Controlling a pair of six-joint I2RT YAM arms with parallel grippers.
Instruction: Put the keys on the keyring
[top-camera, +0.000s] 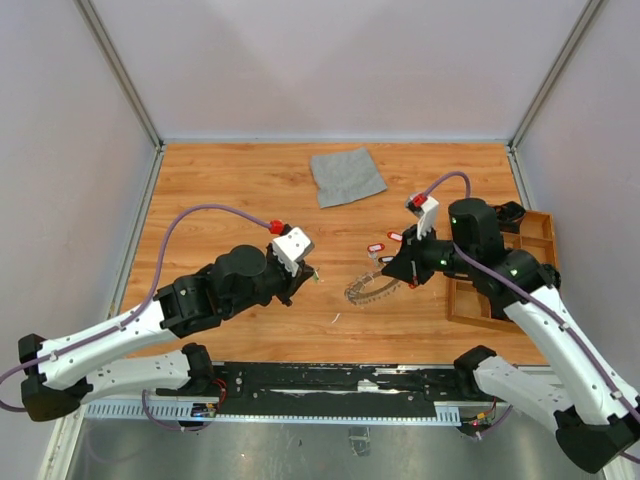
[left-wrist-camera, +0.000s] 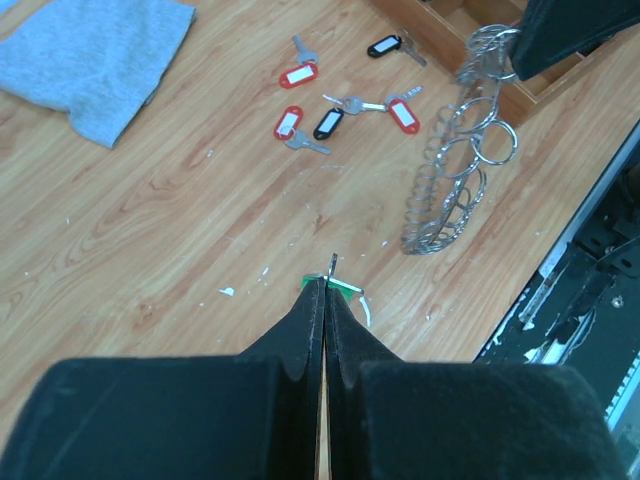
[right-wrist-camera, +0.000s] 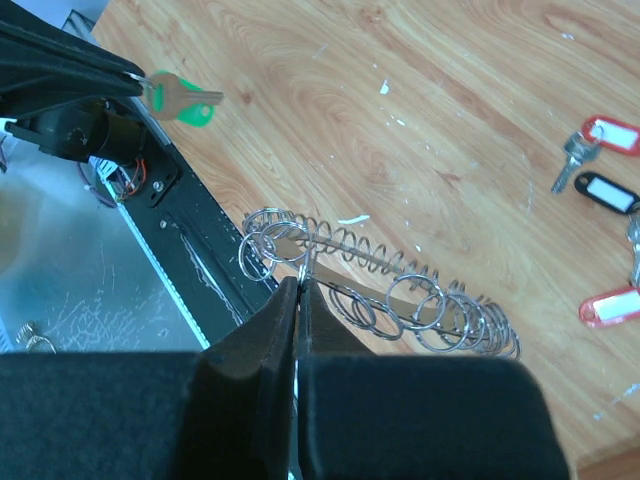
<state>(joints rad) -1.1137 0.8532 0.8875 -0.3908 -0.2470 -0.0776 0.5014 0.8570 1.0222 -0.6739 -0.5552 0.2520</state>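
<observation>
Reaching in from the left, the left gripper (left-wrist-camera: 325, 295) has its fingers pressed tight together on a green-tagged key (right-wrist-camera: 185, 103), pinched by its ring so the key and green tag stick out past the tips. It hangs well above the wooden table (top-camera: 230, 180), with only scattered white flecks on the bare boards beneath it. Between this key and the next thing to the right lies open wood; nothing stands between them

Next comes the keyring (right-wrist-camera: 455, 315), a long silvery coil hung with many small split rings. Its near end hangs free in the air while its far end is lifted, so it slants upward. The right gripper (right-wrist-camera: 298, 288) has its fingers closed together on one of the small rings at that raised end, and its black body hangs over that end of the coil, hiding that part in the left wrist view

Just beyond the keyring, toward the back of the table, five loose keys (left-wrist-camera: 328, 122) lie flat in a small cluster, three with red tags and two with black, apart from the coil and not touching it. Farther back lies a crumpled grey cloth (top-camera: 347, 176), well apart from the keys. At the far right sits a wooden tray (top-camera: 535, 240) with chunky black parts (top-camera: 510, 213) in it, partly covered by the right arm
</observation>
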